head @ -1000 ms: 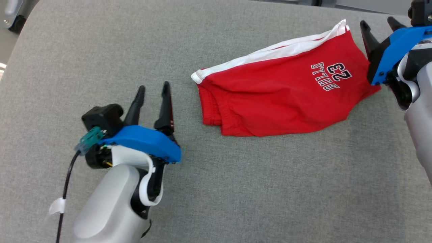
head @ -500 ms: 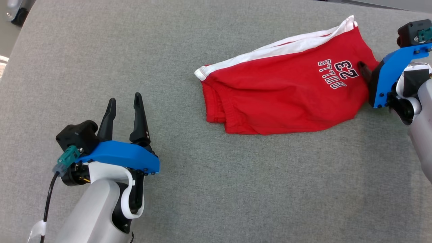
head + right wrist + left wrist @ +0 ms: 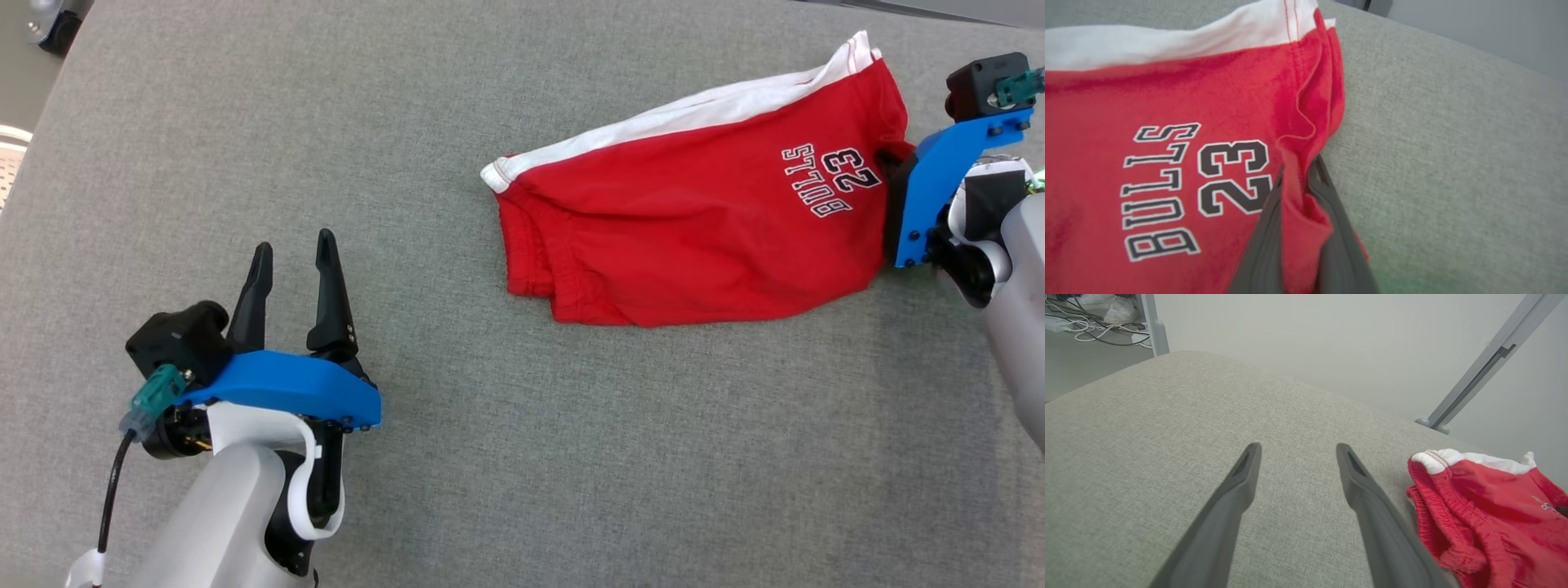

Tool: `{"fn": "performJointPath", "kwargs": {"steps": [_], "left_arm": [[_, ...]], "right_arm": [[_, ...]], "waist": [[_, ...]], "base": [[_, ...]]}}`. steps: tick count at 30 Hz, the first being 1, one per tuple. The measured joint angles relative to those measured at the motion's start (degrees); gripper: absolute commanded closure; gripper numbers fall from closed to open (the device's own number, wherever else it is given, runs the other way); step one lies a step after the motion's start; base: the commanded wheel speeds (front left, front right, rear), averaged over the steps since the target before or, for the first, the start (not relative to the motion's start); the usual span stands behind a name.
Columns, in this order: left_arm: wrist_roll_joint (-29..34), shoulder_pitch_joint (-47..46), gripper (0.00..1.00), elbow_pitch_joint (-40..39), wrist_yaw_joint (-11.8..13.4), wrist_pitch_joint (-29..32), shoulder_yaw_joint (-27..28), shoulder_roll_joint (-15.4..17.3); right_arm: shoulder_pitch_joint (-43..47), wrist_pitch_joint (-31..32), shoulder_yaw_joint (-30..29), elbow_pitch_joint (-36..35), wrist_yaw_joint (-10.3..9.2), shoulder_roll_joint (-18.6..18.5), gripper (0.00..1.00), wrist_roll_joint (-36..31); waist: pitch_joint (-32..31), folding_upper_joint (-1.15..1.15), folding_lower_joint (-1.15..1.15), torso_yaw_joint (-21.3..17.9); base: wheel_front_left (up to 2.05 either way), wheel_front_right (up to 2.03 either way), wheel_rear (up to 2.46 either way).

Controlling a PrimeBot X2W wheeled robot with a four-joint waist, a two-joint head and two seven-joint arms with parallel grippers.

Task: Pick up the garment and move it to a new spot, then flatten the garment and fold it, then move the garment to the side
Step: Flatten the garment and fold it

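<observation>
Red shorts [image 3: 694, 237] lie on the grey fabric worktop [image 3: 571, 457], toward its far right. The right pincer [image 3: 1299, 168] pinches their hem fold; the left pincer [image 3: 294, 241] stands wide, well apart. Beyond: pale wall [image 3: 1331, 343], slanted grey strut [image 3: 1486, 363], floor cables [image 3: 1090, 332].

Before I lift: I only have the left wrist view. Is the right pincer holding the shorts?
Observer: Yes. The right pincer is shut on a fold of the shorts.
Operator: Which end has it got?
Observer: The hem edge right beside the BULLS 23 print, the end opposite the waistband you can see.
</observation>
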Motion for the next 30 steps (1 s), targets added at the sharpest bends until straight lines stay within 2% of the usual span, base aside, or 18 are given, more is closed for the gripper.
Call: {"fn": "performJointPath", "kwargs": {"steps": [8,18,25,30], "left_arm": [[0.94,-0.11,0.00,0.14,0.04,0.18,-0.93,0.68],[1.94,1.07,0.00,0.01,0.37,0.66,-2.54,1.37],[1.89,2.94,0.00,0.02,0.59,1.08,-4.02,1.05],[1.82,3.86,0.00,-0.34,0.90,1.26,-4.28,1.05]], "right_arm": [[3.21,-5.66,-1.29,-2.72,-0.01,1.63,1.00,4.17],[14.80,-12.66,-1.60,-9.62,-0.01,3.49,1.00,9.96],[22.48,-17.35,-4.55,-12.48,-0.01,4.09,1.00,10.82],[26.38,-17.91,-6.91,-13.95,-0.01,4.94,1.00,9.91]], "waist": [[-2.69,0.00,0.00,-1.62],[-8.03,0.00,-0.01,-6.51],[-12.21,0.00,-0.01,-9.90],[-13.88,0.00,-0.01,-11.65]], "base": [[0.00,0.00,0.00],[0.00,0.00,0.00],[0.00,0.00,0.00],[0.00,0.00,0.00]]}}
